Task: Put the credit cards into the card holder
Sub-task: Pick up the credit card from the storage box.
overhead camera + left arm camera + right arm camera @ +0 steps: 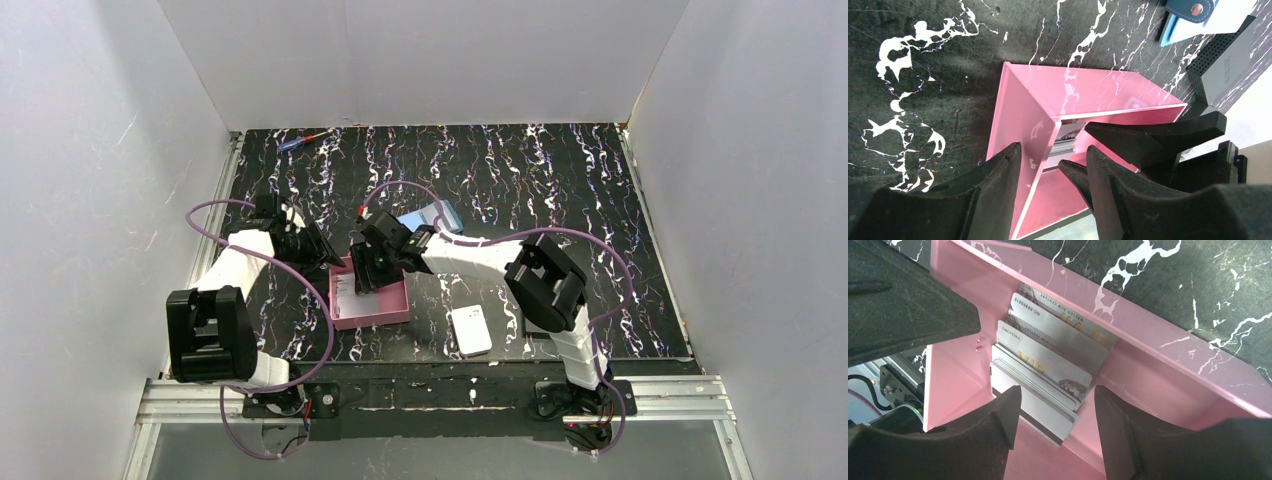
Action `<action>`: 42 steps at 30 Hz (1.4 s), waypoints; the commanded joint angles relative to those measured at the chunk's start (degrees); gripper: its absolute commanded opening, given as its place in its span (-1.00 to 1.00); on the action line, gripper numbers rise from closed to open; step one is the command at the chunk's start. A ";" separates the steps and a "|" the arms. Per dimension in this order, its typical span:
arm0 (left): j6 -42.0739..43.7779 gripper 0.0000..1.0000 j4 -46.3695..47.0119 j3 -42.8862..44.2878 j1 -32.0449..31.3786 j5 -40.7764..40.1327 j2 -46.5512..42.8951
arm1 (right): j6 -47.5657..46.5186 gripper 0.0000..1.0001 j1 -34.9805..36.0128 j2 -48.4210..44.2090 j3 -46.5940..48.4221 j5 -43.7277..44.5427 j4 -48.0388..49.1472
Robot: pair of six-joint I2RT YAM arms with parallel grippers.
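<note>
Several pale credit cards (pixel 1048 365) lie fanned out, overlapping, in a corner of the pink tray (pixel 1158 350), also seen in the top view (pixel 345 290). My right gripper (pixel 1057 390) is open inside the tray, its fingers either side of the stack's near end, holding nothing. My left gripper (pixel 1053 147) is partly closed and straddles the tray's left wall (pixel 1018 110), one finger outside, one inside. The teal-blue card holder (pixel 430 218) lies open on the table behind the tray, apart from both grippers; its strap with a snap shows in the left wrist view (pixel 1193 7).
A thicker white rounded block (pixel 471 330) lies on the black marbled table right of the tray, near the front edge. A pen (pixel 300 140) lies at the far left back. White walls enclose the table on three sides.
</note>
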 commanded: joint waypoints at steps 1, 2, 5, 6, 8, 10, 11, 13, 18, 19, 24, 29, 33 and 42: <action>0.21 -0.03 -0.58 -0.36 0.07 1.22 -1.96 | -0.34 0.27 0.19 1.85 2.93 0.70 -2.31; 0.21 -0.03 -0.68 -0.44 0.07 1.23 -1.96 | -0.30 0.26 0.28 1.94 2.94 0.57 -2.18; 0.30 -0.03 -0.68 -0.53 0.07 1.30 -2.04 | -0.58 0.24 0.42 2.26 3.22 0.23 -1.95; 0.30 -0.03 -0.69 -0.53 0.07 1.41 -1.99 | -0.68 0.23 0.45 2.45 3.40 0.08 -1.95; 0.30 -0.03 -0.69 -0.53 0.08 1.51 -1.99 | -0.77 0.22 0.50 2.93 3.83 -0.47 -1.95; 0.33 -0.03 -0.77 -0.47 0.09 1.50 -1.99 | -0.85 0.19 0.54 3.08 3.92 -1.01 -1.61; 0.38 -0.03 -0.78 -0.44 0.07 1.49 -2.03 | -0.91 0.18 0.55 3.03 3.80 -1.27 -1.23; 0.44 -0.03 -0.86 -0.44 0.07 1.49 -1.97 | -1.09 0.15 0.61 2.64 3.49 -1.57 -0.45; 0.47 -0.03 -0.87 -0.44 0.11 1.47 -1.93 | -1.64 0.05 0.72 1.18 2.76 -1.96 0.95; 0.47 -0.03 -0.85 -0.37 0.09 1.57 -1.88 | -1.79 0.03 0.79 0.83 2.57 -1.96 1.15; 0.64 -0.03 -0.94 -0.42 0.07 1.47 -2.03 | -2.34 -0.03 0.98 -1.08 1.53 -1.50 1.85; 0.71 -0.03 -1.04 -0.44 0.07 1.23 -2.14 | -2.84 -0.04 1.55 -2.75 0.58 -1.21 2.71; 0.74 -0.02 -1.11 -0.59 0.08 1.09 -2.29 | -3.15 -0.03 1.84 -3.27 0.40 -1.06 2.80; 0.82 -0.02 -1.13 -0.53 0.08 1.07 -2.36 | -3.68 0.01 2.35 -3.99 0.39 -0.91 2.99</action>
